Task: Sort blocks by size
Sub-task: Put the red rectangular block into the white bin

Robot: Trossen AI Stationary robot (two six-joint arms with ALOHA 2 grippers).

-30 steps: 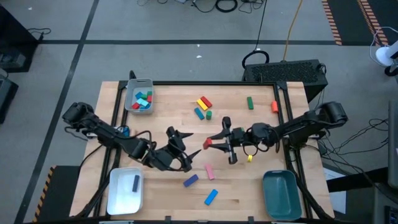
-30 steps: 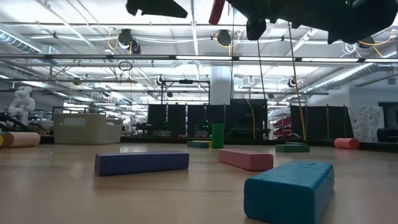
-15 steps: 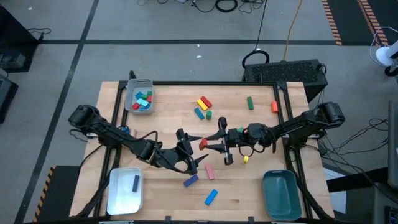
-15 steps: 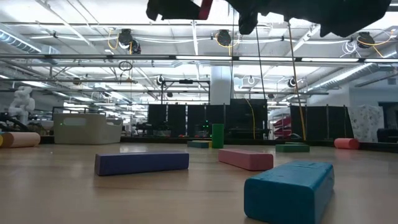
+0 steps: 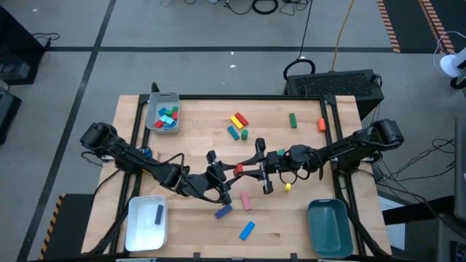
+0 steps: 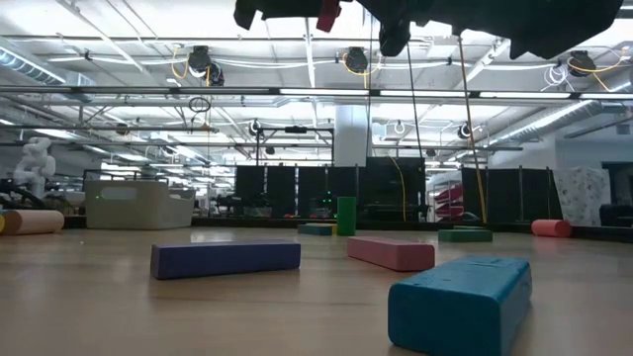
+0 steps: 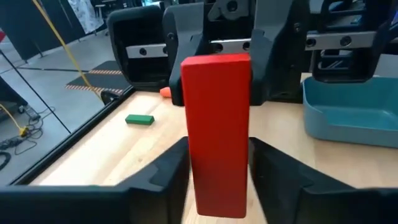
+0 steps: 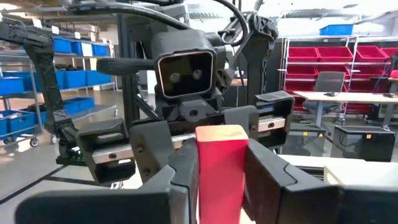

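A red block (image 5: 238, 169) hangs in the air over the middle of the table, between my two grippers. My left gripper (image 5: 230, 173) reaches in from the table's left and is shut on it. My right gripper (image 5: 244, 169) reaches in from the right and is also shut on it. In the low view the red block (image 6: 328, 14) shows at the top edge, high above the tabletop. Loose blocks lie flat on the wood: purple (image 5: 223, 212), pink (image 5: 246, 200), blue (image 5: 247, 231). My left gripper pinches the red block's end nearest it (image 7: 214, 186) between its two fingers, one on each opposite long side. The fingers come about level from the table's left and lie along the block. The block is clear of the table. My right gripper pinches the block's other end (image 8: 221, 180) between its two fingers, on opposite sides. It comes about level from the table's right, along the block, facing the left gripper. The block spans the gap between the two grippers, lifted clear.
A grey tray (image 5: 163, 116) with several blocks stands far left. A white tray (image 5: 148, 222) with one dark block is near left, a teal tray (image 5: 329, 227) near right. More blocks lie far of centre (image 5: 237, 125), green (image 5: 293, 120) and orange (image 5: 320, 124) far right, a small yellow one (image 5: 287, 187).
My left gripper has gone toward the table's right, up to the red block, with its fingers spread, and has then shut on the block. The block has stayed aloft in my right gripper.
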